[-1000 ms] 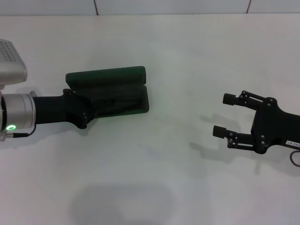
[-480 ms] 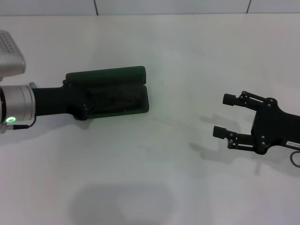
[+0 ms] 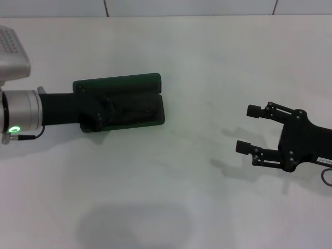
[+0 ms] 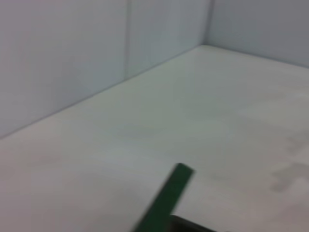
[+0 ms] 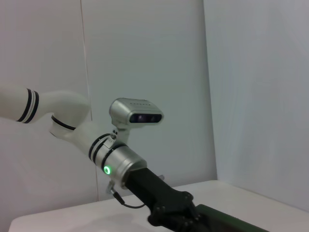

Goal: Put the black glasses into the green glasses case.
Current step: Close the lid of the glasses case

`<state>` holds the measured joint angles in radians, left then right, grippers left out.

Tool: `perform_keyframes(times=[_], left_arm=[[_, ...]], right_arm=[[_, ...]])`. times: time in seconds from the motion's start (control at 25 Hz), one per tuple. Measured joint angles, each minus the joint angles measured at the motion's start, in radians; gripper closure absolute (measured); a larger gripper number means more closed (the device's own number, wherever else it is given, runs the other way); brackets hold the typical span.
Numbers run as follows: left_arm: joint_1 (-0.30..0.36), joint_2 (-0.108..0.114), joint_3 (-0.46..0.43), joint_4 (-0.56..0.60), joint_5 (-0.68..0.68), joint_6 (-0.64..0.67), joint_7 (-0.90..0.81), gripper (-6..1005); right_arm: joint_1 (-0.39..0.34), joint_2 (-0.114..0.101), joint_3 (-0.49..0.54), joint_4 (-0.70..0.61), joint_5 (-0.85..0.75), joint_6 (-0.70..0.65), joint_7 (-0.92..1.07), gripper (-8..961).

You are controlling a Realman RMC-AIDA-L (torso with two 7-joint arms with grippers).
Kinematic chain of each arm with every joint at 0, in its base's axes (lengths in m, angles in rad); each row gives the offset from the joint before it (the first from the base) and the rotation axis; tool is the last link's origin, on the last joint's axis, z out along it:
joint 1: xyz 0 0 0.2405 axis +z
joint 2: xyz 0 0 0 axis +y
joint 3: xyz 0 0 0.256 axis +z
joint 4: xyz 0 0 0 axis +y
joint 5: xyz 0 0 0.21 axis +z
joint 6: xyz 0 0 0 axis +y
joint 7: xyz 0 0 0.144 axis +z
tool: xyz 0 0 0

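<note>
The green glasses case [image 3: 124,83] lies open on the white table, left of centre in the head view, lid toward the back and tray [image 3: 155,118] toward the front. Thin dark lines in the tray look like the black glasses [image 3: 136,110], lying in the lining and partly hidden. My left gripper [image 3: 102,112] reaches in from the left, over the left end of the tray. The lid's green edge [image 4: 166,198] shows in the left wrist view. My right gripper [image 3: 247,127] is open and empty, over the table far to the right of the case.
The white table [image 3: 181,181] extends around the case, with a tiled wall edge [image 3: 187,14] at the back. The right wrist view shows my left arm [image 5: 116,162] and an edge of the case [image 5: 231,220].
My left gripper has risen a little and shifted slightly, still over the tray's left end. The right arm has not moved.
</note>
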<state>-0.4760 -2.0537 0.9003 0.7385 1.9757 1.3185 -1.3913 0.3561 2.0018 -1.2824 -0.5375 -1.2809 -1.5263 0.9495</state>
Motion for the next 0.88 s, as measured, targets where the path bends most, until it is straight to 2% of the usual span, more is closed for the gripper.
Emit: perform_keyframes(times=[0.2, 0.48, 0.68, 0.88], left_arm=[[0.012, 0.014, 0.001, -0.004, 0.013, 0.088, 0.001, 990], [0.023, -0.007, -0.004, 0.019, 0.066, 0.045, -0.003, 990], [0.035, -0.014, -0.003, 0.084, 0.092, 0.009, -0.118, 989], [0.036, -0.034, 0.001, 0.147, 0.184, -0.014, -0.203, 989]], right_arm=[[0.002, 0.000, 0.007, 0.007, 0.000, 0.000, 0.000, 141], [0.007, 0.000, 0.008, 0.007, 0.000, 0.000, 0.000, 141], [0.005, 0.000, 0.008, 0.007, 0.000, 0.000, 0.000, 141], [0.006, 0.000, 0.008, 0.007, 0.000, 0.000, 0.000, 141]])
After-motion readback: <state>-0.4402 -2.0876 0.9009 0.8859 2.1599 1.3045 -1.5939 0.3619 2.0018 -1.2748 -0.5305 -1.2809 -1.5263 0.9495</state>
